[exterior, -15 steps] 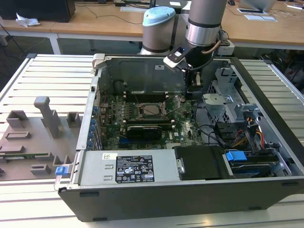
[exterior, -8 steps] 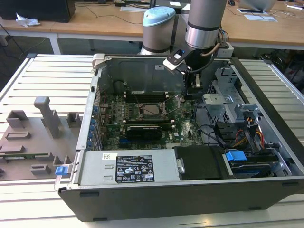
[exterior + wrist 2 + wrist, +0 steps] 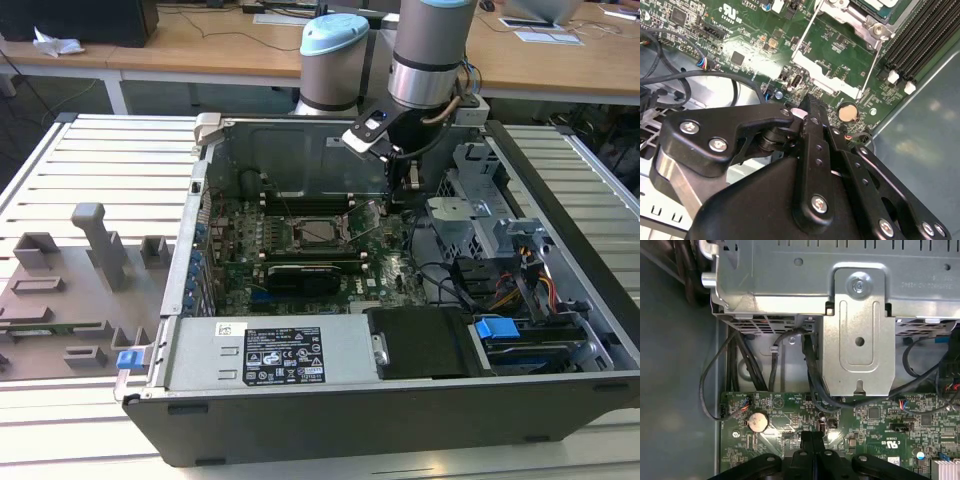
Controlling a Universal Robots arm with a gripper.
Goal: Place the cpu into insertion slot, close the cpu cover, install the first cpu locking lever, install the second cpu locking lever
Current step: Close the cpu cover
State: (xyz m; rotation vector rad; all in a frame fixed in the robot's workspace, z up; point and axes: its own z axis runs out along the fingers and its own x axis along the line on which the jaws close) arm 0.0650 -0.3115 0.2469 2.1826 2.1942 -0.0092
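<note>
One open computer case [image 3: 300,415] on the worktop [image 3: 90,150]. Two fingers [image 3: 807,440] pressed fully together, gripping nothing, near the insertion slot [image 3: 862,19]. One cpu cover [image 3: 827,75] flipped open, just beside that slot. One cpu [image 3: 322,231] lying in it. One coin cell [image 3: 758,421] near the slot.

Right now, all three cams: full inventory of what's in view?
computer case: one, black, open on the slatted table
motherboard: one, green, inside the case
insertion slot: one, silvery-rimmed, mid-board
cpu: one, silvery-grey, in the slot
cpu cover: one, silvery, raised beside the slot
memory slots: several, black, beside the slot
coin cell: one, pale, at the board's edge
drive cage: one, grey, past that edge
cables: several, black, beside the cage
fixture blocks: several, grey, exterior view's left
gripper: one, black, shut, empty, above the board
arm: one, grey, over the case
</note>
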